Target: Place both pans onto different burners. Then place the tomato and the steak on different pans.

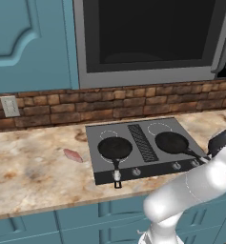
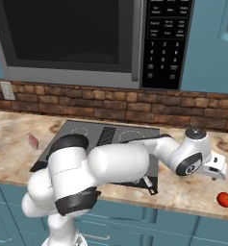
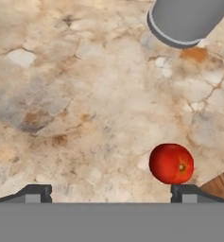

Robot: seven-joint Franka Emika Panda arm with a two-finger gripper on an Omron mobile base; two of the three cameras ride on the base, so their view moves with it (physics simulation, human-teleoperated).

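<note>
Gripper (image 3: 111, 193) first: you see its two dark fingertips (image 3: 34, 193) standing wide apart over the mottled stone counter (image 3: 85, 94), with nothing between them. In the hand view the tomato (image 3: 171, 163) lies on the bare stone just beside the tip on the picture's right, above it in the frame and not inside the gap; you cannot tell whether it touches that tip.

From the right base view, you find the white arm stretched across the front of the cooktop (image 2: 86, 129) and out to the right, hiding much of the cooking surface. The hand (image 2: 216, 168) hangs over the counter, with the tomato (image 2: 224, 199) resting near the counter's front edge, well apart from the cooktop.

From the left base view, you have the microwave (image 1: 148, 38) mounted above the brick backsplash (image 1: 62, 107). Both pans already sit on the cooktop, one either side of the ribbed centre vent (image 1: 142, 142): the left pan (image 1: 115, 148) on the front left burner, the right pan (image 1: 172, 142) on the front right. Two rear burners (image 1: 108, 134) show as bare white rings behind them.

Smallest of all, the steak (image 1: 72, 155) lies flat on the counter to the left of the cooktop, near it but not touching.
</note>
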